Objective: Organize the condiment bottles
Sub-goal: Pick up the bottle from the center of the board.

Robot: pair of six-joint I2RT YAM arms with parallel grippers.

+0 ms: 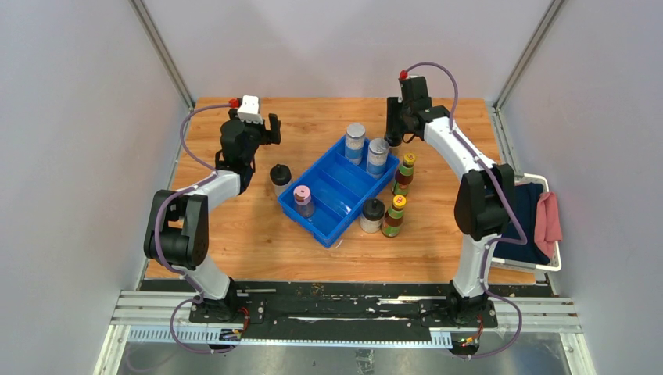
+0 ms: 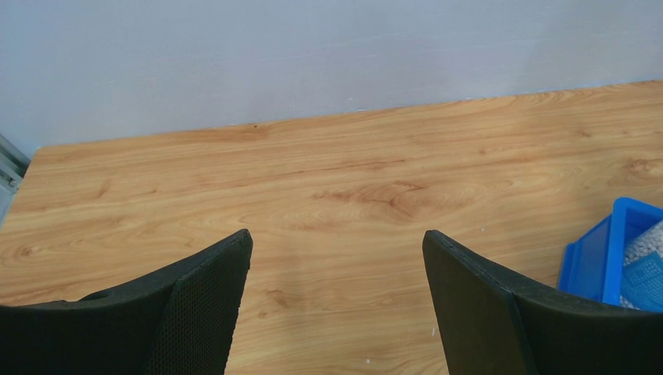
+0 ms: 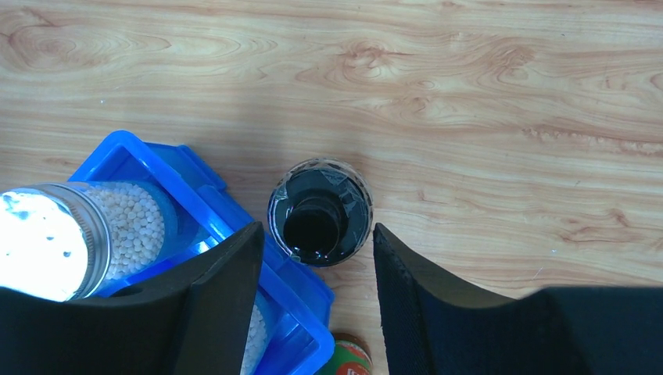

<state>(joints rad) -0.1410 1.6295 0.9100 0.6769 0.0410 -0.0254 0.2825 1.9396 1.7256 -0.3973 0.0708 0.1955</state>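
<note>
R claw (image 3: pixel 313 228) hangs over a dark black-topped bottle (image 3: pixel 320 212) standing on the desk (image 1: pixel 250 234) just off the blue tray (image 1: pixel 332 183) at its 1 o'clock corner; fingers apart, one each side of the bottle, contact unclear. L claw (image 2: pixel 336 258) is wide apart w/ nothing in it, over bare desk at the tray's 10 o'clock. In tray: 2 grey-lid jars (image 1: pixel 356 141) at 12-1, pink-lid jar (image 1: pixel 302 201) at 8; outside: black-lid jar (image 1: pixel 280 178) at 9, another at 5, 2 yellow-cap bottles (image 1: pixel 404 173) at 3-4.

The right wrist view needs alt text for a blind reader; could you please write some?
Seen from above, the right gripper hangs open over a dark bottle standing on the wooden table. Beside it, a blue tray holds a jar of white beads.
</note>
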